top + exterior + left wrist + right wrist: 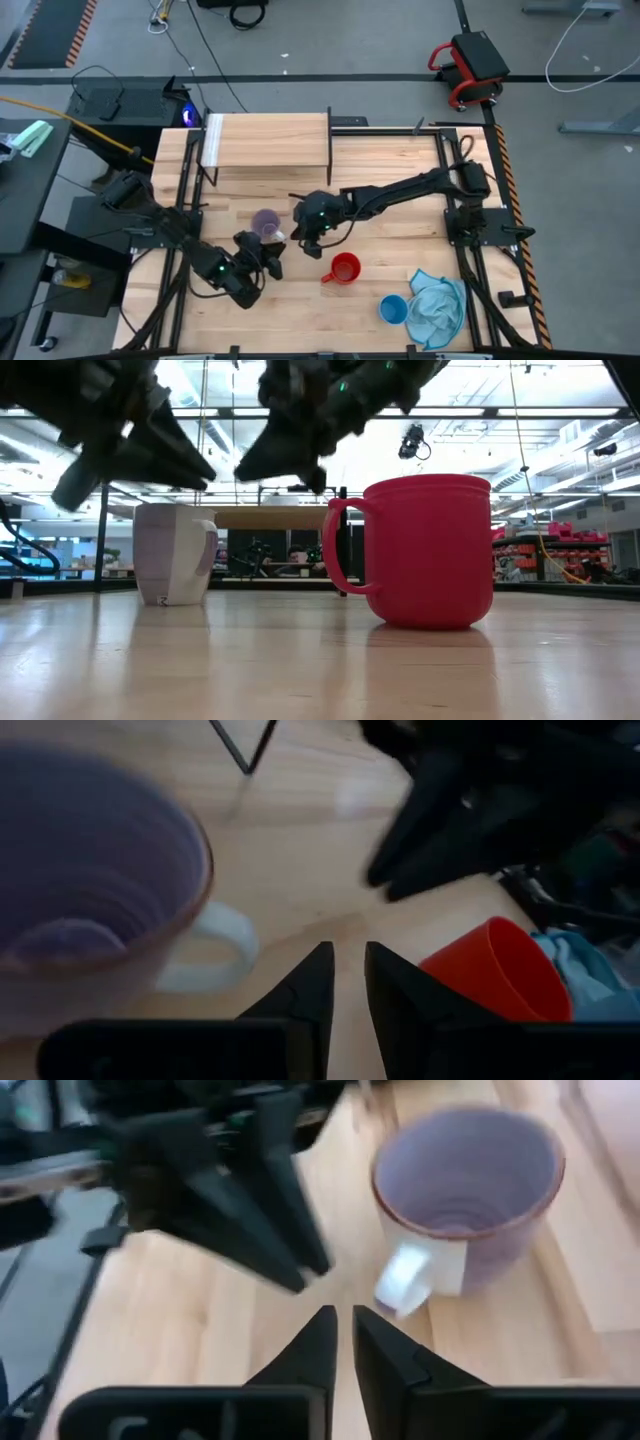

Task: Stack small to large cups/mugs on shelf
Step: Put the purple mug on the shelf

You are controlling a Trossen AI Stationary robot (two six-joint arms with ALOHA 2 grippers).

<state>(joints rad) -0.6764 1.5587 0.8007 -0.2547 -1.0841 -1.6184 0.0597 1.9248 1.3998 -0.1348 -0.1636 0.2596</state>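
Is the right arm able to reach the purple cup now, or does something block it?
Probably yes. The right gripper hangs close beside the purple cup, jaws nearly shut, with bare table toward the handle. The left gripper is near on the other side and may crowd it.

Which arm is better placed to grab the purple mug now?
Neither clearly. The right gripper sits just to the right of the purple mug, facing the mug's handle. The left gripper is equally close, farther from the shelf.

Crumpled light blue cloth (437,308) near the tabletop's (400,230) corner; red-and-black cart (470,66) on the floor beyond.
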